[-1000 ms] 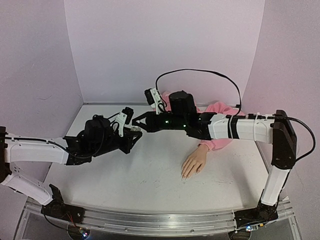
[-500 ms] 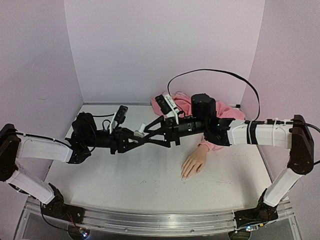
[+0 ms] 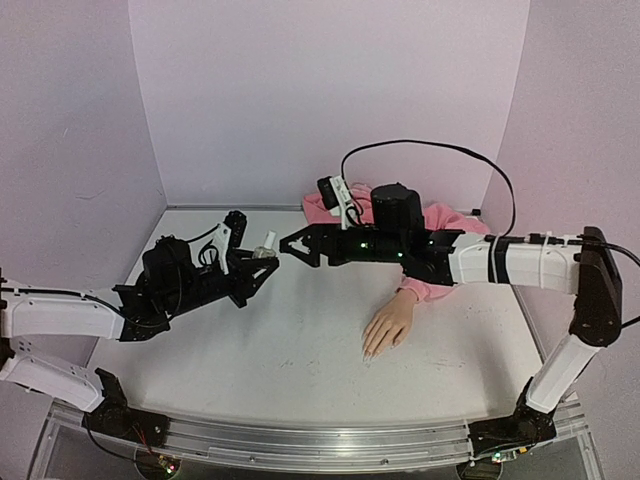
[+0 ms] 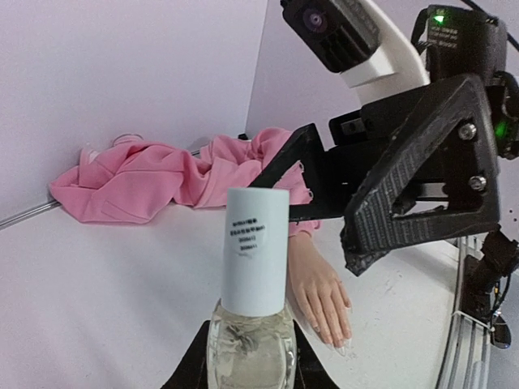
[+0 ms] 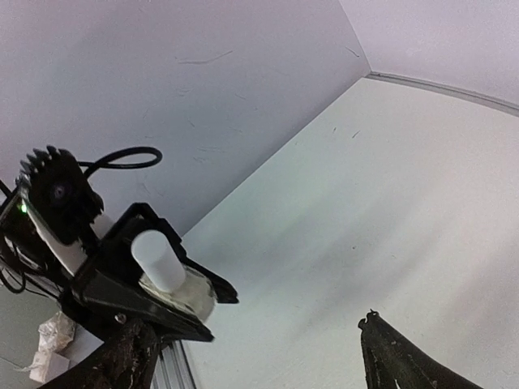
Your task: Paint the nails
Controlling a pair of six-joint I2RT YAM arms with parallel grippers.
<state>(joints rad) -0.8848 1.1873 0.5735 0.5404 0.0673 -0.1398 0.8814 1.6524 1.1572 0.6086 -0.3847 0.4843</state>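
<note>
My left gripper [image 3: 262, 256] is shut on a small clear bottle [image 4: 251, 344] with a tall white cap [image 4: 256, 251] and holds it upright above the table. My right gripper [image 3: 287, 244] stands open, its fingertips just short of the cap and not touching it. Its black fingers [image 4: 422, 186] fill the right of the left wrist view. In the right wrist view the bottle [image 5: 166, 271] sits ahead, towards my left finger [image 5: 122, 356]. The mannequin hand [image 3: 390, 325] lies palm down on the table. Its pale nails [image 3: 368, 352], also nails [image 4: 340, 340], point at the near edge.
A pink hoodie [image 3: 440, 218] is bunched at the back right, its sleeve [image 3: 428, 288] running to the mannequin wrist. The right arm's black cable [image 3: 420, 145] loops above it. Lilac walls close the table [image 3: 250, 350] on the left, back and right.
My right gripper has opened; a second ago it was shut at the bottle's cap. Both grippers twisted in between and have turned back, with the bottle still in my left gripper.
</note>
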